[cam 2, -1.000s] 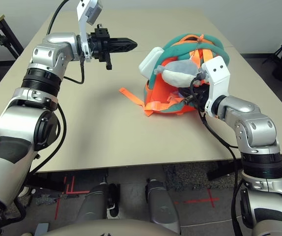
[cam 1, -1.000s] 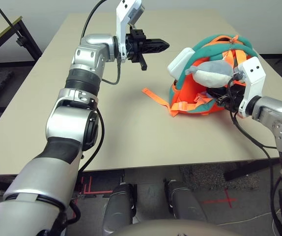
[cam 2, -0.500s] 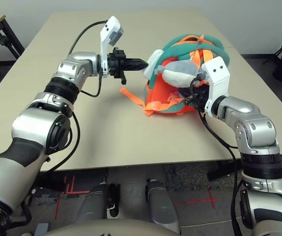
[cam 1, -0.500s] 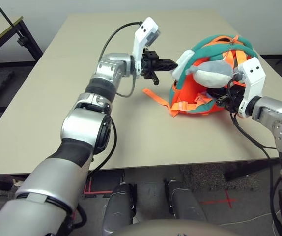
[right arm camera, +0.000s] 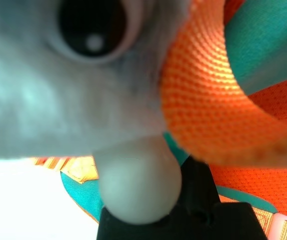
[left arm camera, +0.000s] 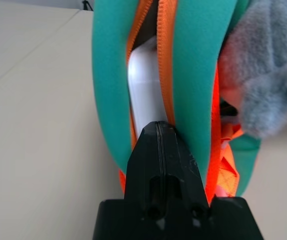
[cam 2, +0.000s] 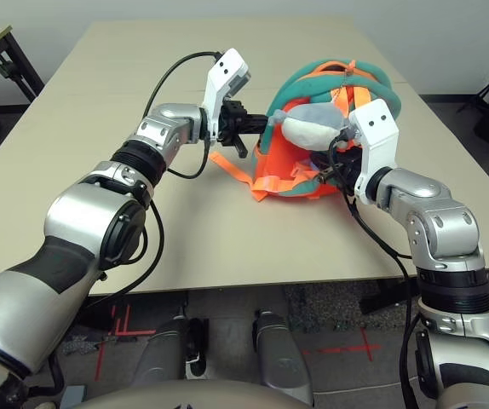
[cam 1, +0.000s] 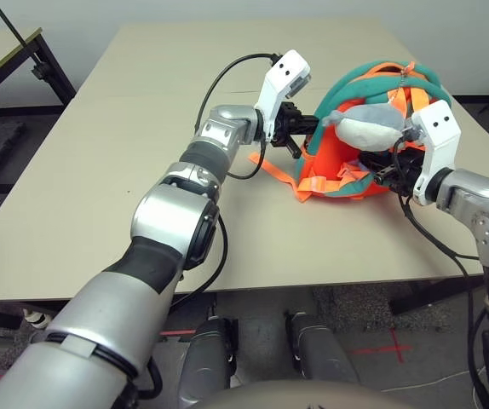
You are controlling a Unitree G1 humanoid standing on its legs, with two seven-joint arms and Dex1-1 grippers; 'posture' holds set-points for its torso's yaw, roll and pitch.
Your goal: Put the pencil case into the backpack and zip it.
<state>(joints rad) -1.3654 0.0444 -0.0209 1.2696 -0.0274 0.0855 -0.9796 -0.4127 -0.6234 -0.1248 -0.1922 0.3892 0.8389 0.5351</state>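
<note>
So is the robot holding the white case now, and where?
No, its left hand is shut and empty, its tips at the case. What the right hand holds, I can't tell.

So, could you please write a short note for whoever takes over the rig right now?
Left tool: shut, fingertips at the open zip, against the case.
Right tool: at the backpack's front, below the grey-and-white plush toy; I cannot tell what it grips.
Flat white rounded pencil case: inside the zip opening.
Orange backpack with teal trim: on the beige table.
Done: case is in the opening; how deep is unclear.
Left: seat it fully if needed, then close the orange-edged zip.
</note>
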